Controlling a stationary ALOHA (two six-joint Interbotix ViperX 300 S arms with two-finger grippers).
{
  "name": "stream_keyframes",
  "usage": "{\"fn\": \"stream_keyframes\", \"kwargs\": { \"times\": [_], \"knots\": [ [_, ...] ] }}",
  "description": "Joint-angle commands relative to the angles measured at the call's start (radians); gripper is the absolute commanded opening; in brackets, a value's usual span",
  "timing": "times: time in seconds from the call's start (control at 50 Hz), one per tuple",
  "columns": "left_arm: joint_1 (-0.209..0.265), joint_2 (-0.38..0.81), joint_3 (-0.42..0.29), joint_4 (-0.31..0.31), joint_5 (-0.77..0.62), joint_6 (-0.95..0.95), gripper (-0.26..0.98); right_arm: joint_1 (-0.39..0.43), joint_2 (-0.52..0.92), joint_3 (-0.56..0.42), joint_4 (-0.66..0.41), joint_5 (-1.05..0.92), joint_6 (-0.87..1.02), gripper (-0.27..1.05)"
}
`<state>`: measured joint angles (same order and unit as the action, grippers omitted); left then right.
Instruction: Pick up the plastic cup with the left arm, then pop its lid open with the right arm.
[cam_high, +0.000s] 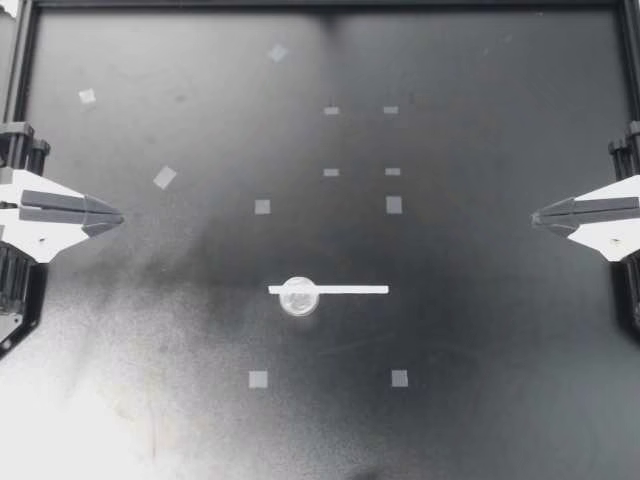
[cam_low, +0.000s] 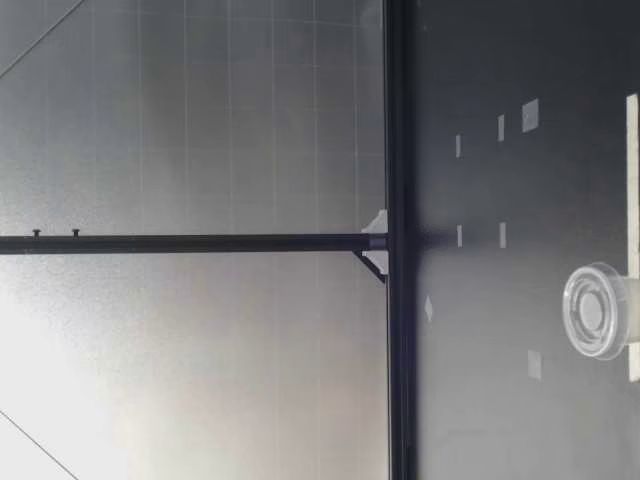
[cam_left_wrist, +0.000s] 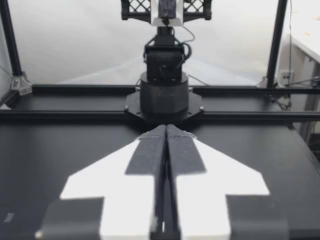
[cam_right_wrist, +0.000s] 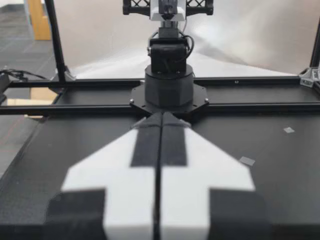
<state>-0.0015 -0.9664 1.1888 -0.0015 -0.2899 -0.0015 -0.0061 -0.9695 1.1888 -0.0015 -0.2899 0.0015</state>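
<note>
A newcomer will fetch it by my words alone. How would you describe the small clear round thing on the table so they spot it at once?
On the black table, find the one long white strip near the middle. At its end nearer my left tool sits the clear dish. It alone is round and see-through; its neighbours are flat tape squares.

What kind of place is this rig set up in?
Most likely a lab test bench: a black table marked with small tape squares, a black metal frame around it, and my left gripper and right gripper parked shut at its sides.
</note>
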Motion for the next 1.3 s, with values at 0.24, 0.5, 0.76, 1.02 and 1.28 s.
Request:
{"fn": "stream_keyframes", "kwargs": {
  "times": [0.24,0.5,0.76,1.02,1.28],
  "knots": [
    [0.009,0.003,-0.080,0.003,0.066,0.017,-0.08,-0.014,0.072,-0.178,-0.002,0.183,0.011,-0.14],
    [0.012,0.296,-0.169,0.000,0.158,-0.012,-0.08,-0.015,0.437,-0.403,-0.003,0.308,0.008,-0.14],
    [0.012,0.479,-0.172,0.002,0.032,-0.043,-0.08,-0.014,0.660,-0.413,0.008,0.181,0.092,-0.14],
    [0.012,0.606,-0.178,0.002,0.023,-0.051,-0.08,-0.003,0.807,-0.410,0.002,0.046,0.155,-0.14],
    [0.012,0.706,-0.187,0.002,0.023,-0.092,0.00,0.023,0.931,-0.460,0.000,0.044,0.160,-0.14]
  ]
}}
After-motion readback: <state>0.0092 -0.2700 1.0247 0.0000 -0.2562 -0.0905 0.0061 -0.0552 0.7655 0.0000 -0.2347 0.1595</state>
